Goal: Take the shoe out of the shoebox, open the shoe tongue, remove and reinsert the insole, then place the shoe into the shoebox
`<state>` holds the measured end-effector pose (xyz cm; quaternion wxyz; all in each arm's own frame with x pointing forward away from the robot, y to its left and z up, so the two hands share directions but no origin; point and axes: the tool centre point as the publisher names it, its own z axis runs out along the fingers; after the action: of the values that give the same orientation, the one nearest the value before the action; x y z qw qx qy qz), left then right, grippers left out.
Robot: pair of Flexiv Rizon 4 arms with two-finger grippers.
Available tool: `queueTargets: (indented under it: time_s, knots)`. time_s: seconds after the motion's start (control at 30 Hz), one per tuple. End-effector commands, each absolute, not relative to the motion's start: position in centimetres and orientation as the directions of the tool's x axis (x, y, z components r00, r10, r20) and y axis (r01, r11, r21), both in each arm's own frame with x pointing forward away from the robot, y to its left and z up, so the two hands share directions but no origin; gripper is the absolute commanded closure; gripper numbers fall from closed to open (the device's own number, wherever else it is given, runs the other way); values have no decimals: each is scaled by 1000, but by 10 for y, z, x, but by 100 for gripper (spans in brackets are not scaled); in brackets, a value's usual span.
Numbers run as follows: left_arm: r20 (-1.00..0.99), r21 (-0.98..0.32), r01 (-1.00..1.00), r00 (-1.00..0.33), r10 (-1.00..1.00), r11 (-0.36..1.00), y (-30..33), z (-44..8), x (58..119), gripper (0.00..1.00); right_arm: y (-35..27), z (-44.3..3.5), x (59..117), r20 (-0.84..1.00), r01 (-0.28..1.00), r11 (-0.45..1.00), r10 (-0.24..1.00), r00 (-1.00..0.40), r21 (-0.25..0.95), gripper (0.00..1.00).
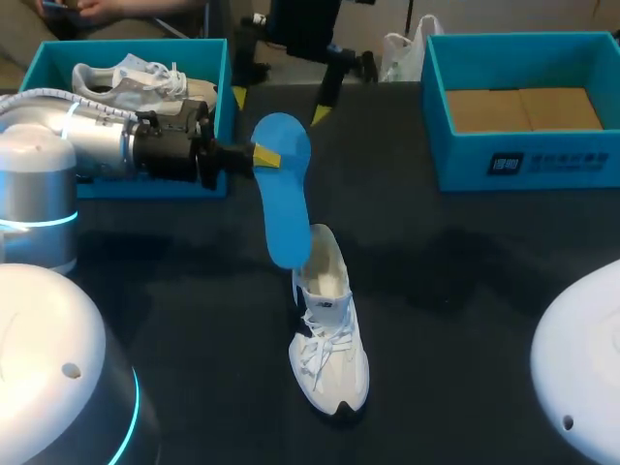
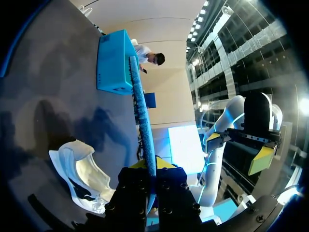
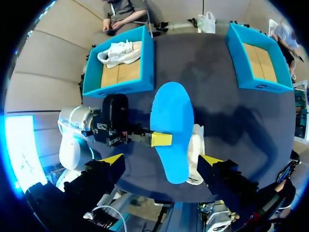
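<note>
The left hand (image 1: 254,157) is closed on the blue insole (image 1: 284,194), its yellow tips pinching one edge near the wide end. The insole hangs tilted above the tabletop (image 1: 465,271). Its lower end seems to reach the heel opening of the white shoe (image 1: 329,339), though contact is hard to judge. The shoe stands upright mid-tabletop, outside both boxes, laces loose. The right hand (image 3: 161,160) hangs high over the insole, fingers spread wide and holding nothing. The left box (image 1: 211,116) holds a second shoe (image 1: 136,82). The right box (image 1: 523,160) shows only its cardboard floor.
</note>
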<state>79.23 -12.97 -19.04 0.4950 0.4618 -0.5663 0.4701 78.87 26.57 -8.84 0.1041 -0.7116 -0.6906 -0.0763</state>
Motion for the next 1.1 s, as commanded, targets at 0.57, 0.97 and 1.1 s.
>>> queueTargets:
  time_s: [0.57,0.97,1.1]
  knots:
    - [995,-75,-988,-84,-59,132,-130,-191,792,100,238,-94,787,520,991,-111,844,132,-72,0]
    - [995,-75,-988,-84,-59,132,-130,-191,792,100,228,-87,802,795,973,-165,562,229,-163,0]
    - [995,-75,-988,-84,-59,132,-130,-191,792,100,225,-87,804,838,968,-136,484,251,-212,0]
